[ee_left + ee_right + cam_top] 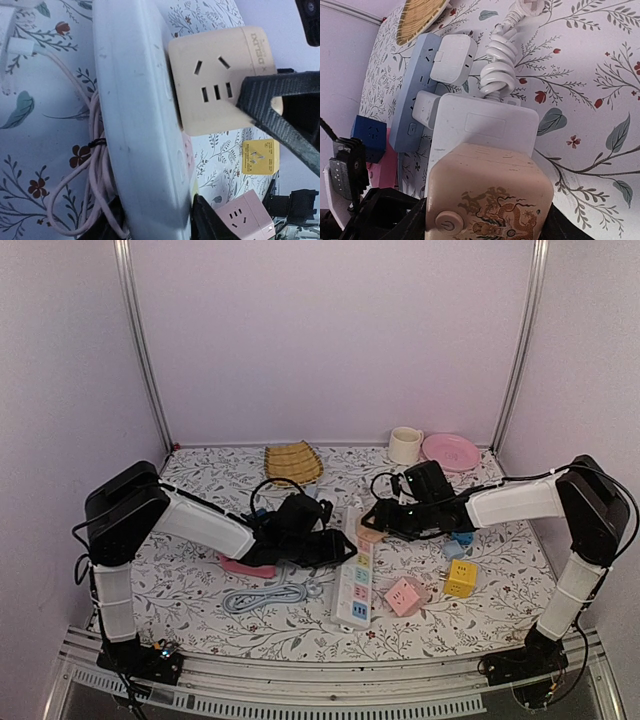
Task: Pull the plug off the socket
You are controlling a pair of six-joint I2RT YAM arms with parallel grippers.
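The socket, a long white power strip (354,580) with pastel outlet panels, lies in the middle of the table. A beige cube plug (371,531) sits in its far end, flush against it in the left wrist view (220,80). My right gripper (378,521) is shut on this cube; in the right wrist view (487,220) its black fingers (395,215) press both sides of the cube (490,195), which bears a dragon print and a power button. My left gripper (338,546) is partly open across the strip's body (140,125), one finger (210,222) on each side.
A grey-blue strip (412,95) with white adapters and a coiled white cable (501,75) lie just beyond the socket. A pink cube (403,596), a yellow cube (460,578), a coiled cable (270,595), a mug (405,445), a pink plate (451,451) and a woven mat (293,462) are around.
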